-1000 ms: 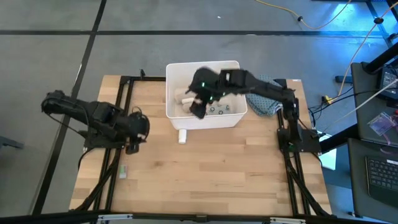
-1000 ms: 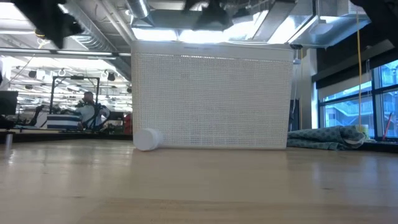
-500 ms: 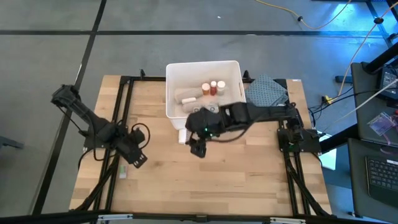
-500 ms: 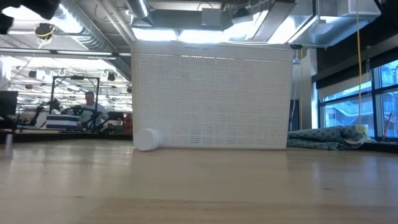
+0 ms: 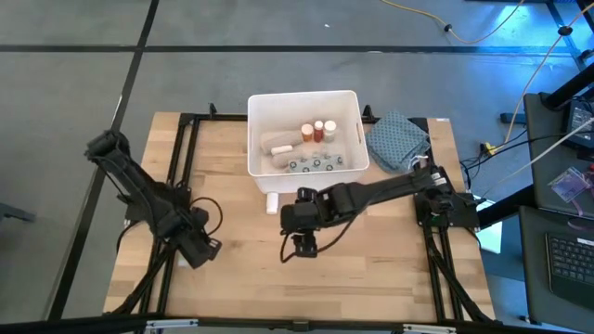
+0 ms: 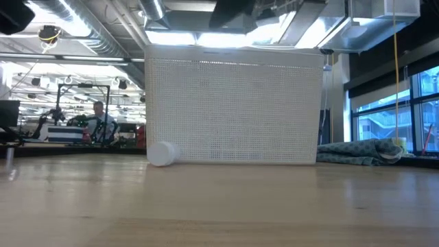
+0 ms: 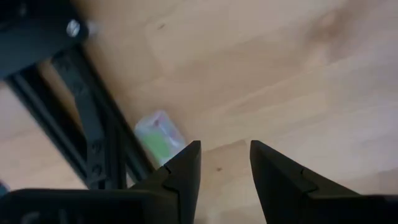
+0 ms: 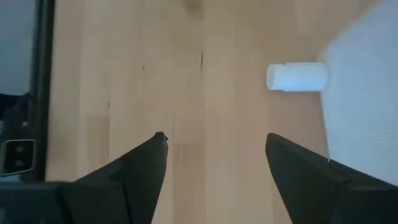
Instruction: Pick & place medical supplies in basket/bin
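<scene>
The big white tub [image 5: 303, 144] sits at the table's 12 o'clock side, with three small bottles [image 5: 318, 129] and rolls inside. One small white bottle [image 5: 272, 202] lies on the wood touching the tub's near wall. The right gripper [image 5: 303, 246] hangs mid-table, spread wide, holding nothing. The left gripper [image 7: 222, 163], at 9 o'clock, is a little apart and empty, beside a small green packet [image 7: 158, 133].

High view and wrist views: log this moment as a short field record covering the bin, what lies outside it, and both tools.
bin: white tub at the table's far middle, holding rolls and three small bottles
outside bin: small white roll on the table against the tub's near wall; small clear packet by the left frame rail
cloth: patterned cloth right of the tub
left tool: open, empty, over the packet
right tool: open, empty, above bare wood near the roll
</scene>
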